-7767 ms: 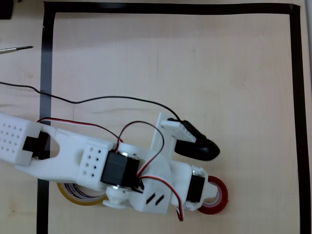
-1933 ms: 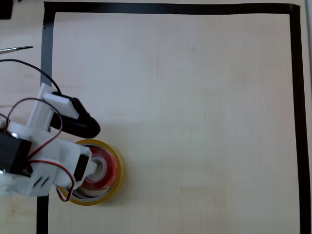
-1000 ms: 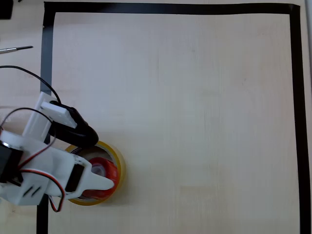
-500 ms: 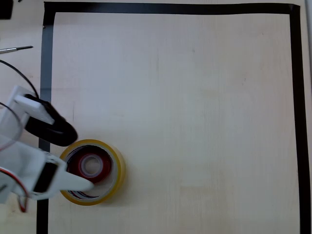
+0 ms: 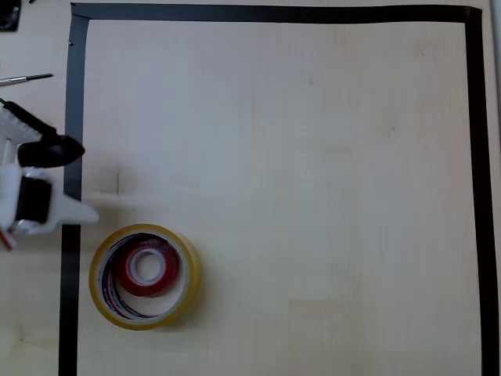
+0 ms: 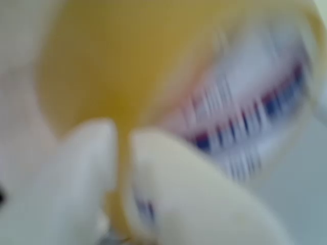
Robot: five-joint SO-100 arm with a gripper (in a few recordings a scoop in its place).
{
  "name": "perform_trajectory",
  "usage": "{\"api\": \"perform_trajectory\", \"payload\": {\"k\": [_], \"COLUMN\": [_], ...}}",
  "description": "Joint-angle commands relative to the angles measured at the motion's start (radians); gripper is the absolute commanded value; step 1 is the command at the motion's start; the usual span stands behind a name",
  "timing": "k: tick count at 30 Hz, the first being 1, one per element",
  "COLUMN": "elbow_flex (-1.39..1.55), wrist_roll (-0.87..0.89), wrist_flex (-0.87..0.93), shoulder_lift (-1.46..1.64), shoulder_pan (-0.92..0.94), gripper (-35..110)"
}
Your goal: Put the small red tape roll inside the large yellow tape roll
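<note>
red roll: the small red tape roll (image 5: 146,268) lies flat inside the large yellow tape roll (image 5: 144,276) on the table (image 5: 297,196), below and right of the fingers.
fingers: the fingers (image 5: 74,182) are closed and hold nothing.
change: half a second ago they were over the yellow roll; now they are off to the left.
wrist view: blurry, yellow roll (image 6: 204,87) close behind.

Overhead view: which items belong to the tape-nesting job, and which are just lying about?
Job: small red tape roll, lying inside the large yellow tape roll; gripper, holding nothing.
Lying about: screwdriver beyond the black tape border, top left.
</note>
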Motion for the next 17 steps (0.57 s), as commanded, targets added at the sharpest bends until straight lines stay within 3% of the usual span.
{"api": "perform_trajectory", "payload": {"k": [1,4,17], "elbow_flex": [0.143,0.255,0.193], "wrist_roll": [-0.021,-0.023,-0.018], "wrist_flex": [-0.08,0.029,0.268], "shoulder_lift": [0.179,0.466,0.469], "shoulder_pan": [-0.066,-0.061,-0.11], "gripper": [0,0,0]}}
